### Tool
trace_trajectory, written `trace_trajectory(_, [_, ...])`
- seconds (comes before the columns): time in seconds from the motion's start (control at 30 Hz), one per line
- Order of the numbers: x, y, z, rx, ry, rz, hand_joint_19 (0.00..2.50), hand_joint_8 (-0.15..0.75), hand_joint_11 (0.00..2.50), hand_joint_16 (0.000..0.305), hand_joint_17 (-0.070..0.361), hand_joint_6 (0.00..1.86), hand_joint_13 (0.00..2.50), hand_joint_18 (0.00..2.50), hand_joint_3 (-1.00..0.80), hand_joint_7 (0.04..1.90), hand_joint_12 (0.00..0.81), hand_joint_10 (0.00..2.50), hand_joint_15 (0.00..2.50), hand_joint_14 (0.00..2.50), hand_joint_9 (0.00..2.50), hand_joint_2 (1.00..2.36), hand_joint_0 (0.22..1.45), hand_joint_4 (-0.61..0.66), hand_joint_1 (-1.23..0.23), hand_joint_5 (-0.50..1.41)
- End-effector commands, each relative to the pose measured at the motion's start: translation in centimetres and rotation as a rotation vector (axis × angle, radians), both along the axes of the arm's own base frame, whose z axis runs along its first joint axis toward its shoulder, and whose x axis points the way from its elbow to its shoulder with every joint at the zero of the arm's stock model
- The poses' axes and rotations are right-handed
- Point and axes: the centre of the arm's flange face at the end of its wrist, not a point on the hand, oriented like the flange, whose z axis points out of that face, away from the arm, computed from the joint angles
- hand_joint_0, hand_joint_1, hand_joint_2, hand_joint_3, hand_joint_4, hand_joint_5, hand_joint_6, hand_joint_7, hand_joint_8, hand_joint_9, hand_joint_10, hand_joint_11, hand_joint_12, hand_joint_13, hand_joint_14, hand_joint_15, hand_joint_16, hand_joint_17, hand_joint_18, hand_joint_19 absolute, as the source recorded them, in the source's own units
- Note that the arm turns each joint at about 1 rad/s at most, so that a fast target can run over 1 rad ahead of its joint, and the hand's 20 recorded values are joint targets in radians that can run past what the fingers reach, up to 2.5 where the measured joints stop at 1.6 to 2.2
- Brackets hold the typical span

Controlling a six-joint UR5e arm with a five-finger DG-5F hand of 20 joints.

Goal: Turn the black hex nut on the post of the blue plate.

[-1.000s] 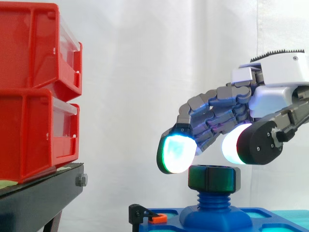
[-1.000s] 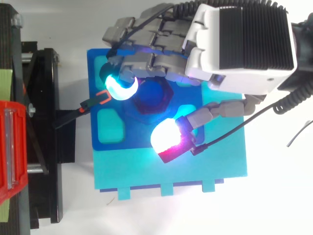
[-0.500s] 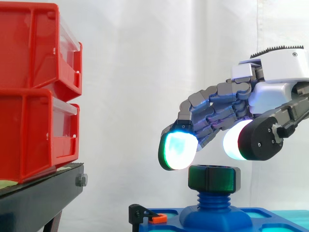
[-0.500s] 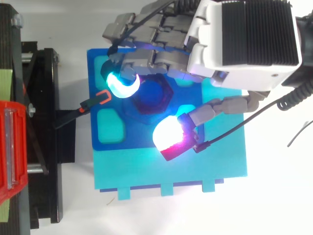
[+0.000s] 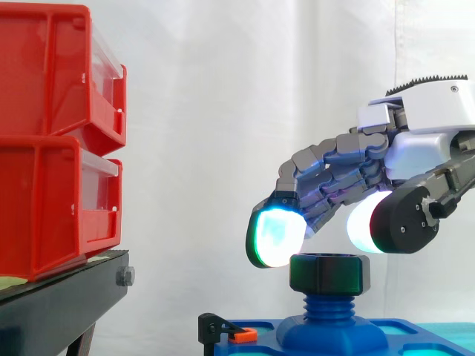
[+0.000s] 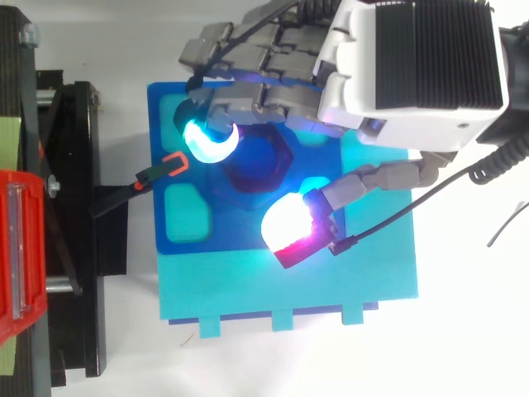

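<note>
Bins [image 5: 52, 141], red ones, sit stacked two high on the black stand [image 5: 67, 297] at the left. From here their clear fronts give nothing away, so I cannot tell what is in them.

Lower down on the right lies the blue plate [image 6: 159, 141], resting on a paler cyan board [image 6: 331, 281]. From above, one of its shallow pockets [image 6: 187, 211] glows cyan with nothing in it that I can make out. A small black clip with an orange tip [image 5: 236, 335] sits at the plate's left edge.

The black hex nut [image 5: 329, 273] is on the blue threaded post [image 5: 329, 304] in the middle of the plate, with threads showing under it.

The hand [image 5: 423, 152] hangs right over the nut, its fingers curled like a claw and clasping nothing. A green-white fingertip [image 5: 274, 237] comes down just beside the nut's left top rim. The thumb pad [image 5: 364, 222] floats just above the rim on the right.

Set against half a second ago, the hand has dipped a touch toward the nut. The nut sits at the same height on the post.
</note>
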Motion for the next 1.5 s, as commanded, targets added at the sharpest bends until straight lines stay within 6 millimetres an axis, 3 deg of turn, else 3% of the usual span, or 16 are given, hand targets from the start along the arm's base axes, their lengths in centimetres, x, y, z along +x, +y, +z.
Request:
trace_trajectory(0.0, [-0.1, -0.2, -0.1, 0.000, 0.004, -0.003, 0.53, 0.282, 0.09, 0.065, 0.146, 0.50, 0.32, 0.30, -0.50, 1.00, 0.381, 0.00, 0.15, 0.01, 0.27, 1.00, 0.42, 0.24, -0.55, -0.20])
trace_trajectory(0.37, [-0.2, -0.7, 0.0, 0.001, 0.008, 0.010, 0.53, 0.284, 0.09, 0.065, 0.146, 0.50, 0.33, 0.30, -0.50, 1.01, 0.381, 0.00, 0.14, 0.01, 0.28, 1.00, 0.42, 0.26, -0.53, -0.19])
trace_trajectory(0.67, [-1.1, -1.0, 1.5, -0.030, 0.018, 0.012, 0.53, 0.284, 0.08, 0.065, 0.145, 0.50, 0.33, 0.30, -0.50, 1.01, 0.380, 0.00, 0.15, 0.01, 0.28, 1.00, 0.42, 0.26, -0.53, -0.19])
trace_trajectory(1.47, [-1.6, -1.3, 1.5, -0.036, 0.052, 0.005, 0.53, 0.284, 0.10, 0.064, 0.144, 0.50, 0.33, 0.31, -0.50, 1.03, 0.380, 0.00, 0.15, 0.01, 0.29, 1.00, 0.42, 0.26, -0.52, -0.19])
